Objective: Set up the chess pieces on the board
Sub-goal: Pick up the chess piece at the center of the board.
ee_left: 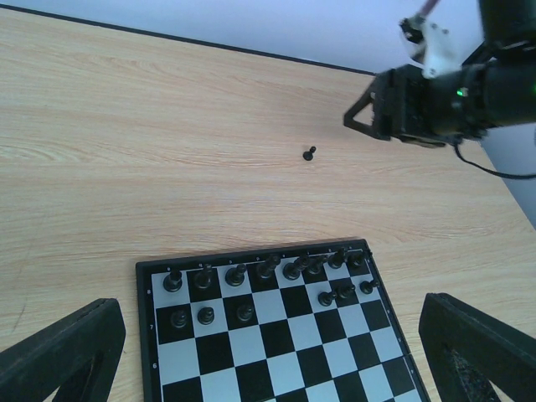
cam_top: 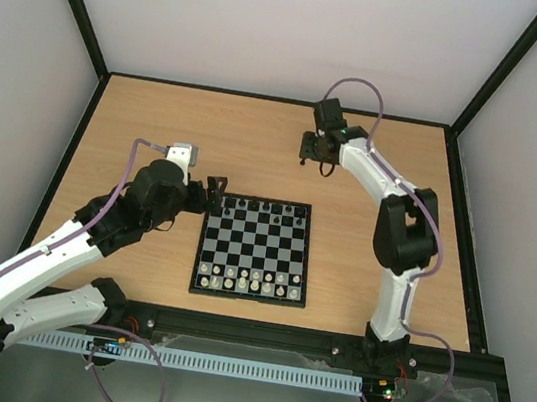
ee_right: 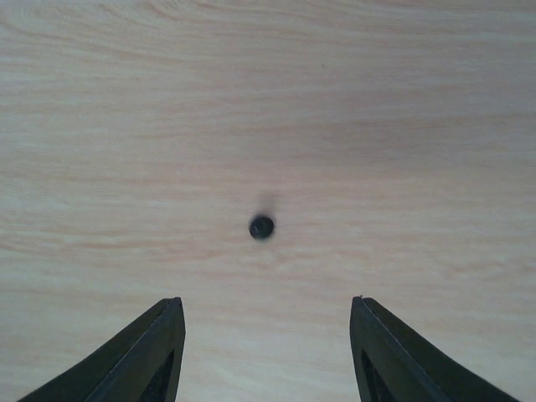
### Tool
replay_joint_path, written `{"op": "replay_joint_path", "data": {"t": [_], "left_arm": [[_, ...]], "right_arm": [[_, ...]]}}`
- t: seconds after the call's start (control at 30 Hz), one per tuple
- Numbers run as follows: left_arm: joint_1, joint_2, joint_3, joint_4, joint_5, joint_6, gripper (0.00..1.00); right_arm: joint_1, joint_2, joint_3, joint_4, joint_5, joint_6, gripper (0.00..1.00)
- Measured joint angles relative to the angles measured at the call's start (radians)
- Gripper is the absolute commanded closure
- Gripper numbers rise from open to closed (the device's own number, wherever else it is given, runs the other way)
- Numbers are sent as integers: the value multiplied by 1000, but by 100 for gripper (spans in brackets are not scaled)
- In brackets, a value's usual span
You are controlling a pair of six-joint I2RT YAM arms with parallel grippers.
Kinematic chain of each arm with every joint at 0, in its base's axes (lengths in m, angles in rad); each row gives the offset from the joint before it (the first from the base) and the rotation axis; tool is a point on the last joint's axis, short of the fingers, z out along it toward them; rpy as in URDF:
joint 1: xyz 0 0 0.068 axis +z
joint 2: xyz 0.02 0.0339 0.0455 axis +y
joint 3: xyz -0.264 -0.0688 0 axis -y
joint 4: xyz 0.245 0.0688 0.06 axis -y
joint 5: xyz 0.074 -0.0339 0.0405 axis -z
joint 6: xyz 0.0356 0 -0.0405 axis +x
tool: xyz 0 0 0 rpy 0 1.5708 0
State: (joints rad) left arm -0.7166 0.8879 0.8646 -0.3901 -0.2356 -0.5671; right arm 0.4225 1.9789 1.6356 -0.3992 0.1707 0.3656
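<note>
The top camera hangs above and behind the arm bases and looks down on the whole surface from far away. The left wrist camera sits behind the left gripper and looks forward and downward, over the far rows of the board, up to the right gripper. The right wrist camera looks straight down at the surface from very near. Both wrist views share one black piece, just ahead of the right gripper.
</note>
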Motion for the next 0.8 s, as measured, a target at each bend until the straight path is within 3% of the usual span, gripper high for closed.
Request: {"op": "replay_joint_path", "data": {"t": [0.27,0.8], "left_arm": [[0,3,0,1,3,0,1],[0,21,0,3,11,2,1]], "right_arm": [[0,249,280,-79,-48,-22,53],[0,354,330,-150,-56,-27,67]]}}
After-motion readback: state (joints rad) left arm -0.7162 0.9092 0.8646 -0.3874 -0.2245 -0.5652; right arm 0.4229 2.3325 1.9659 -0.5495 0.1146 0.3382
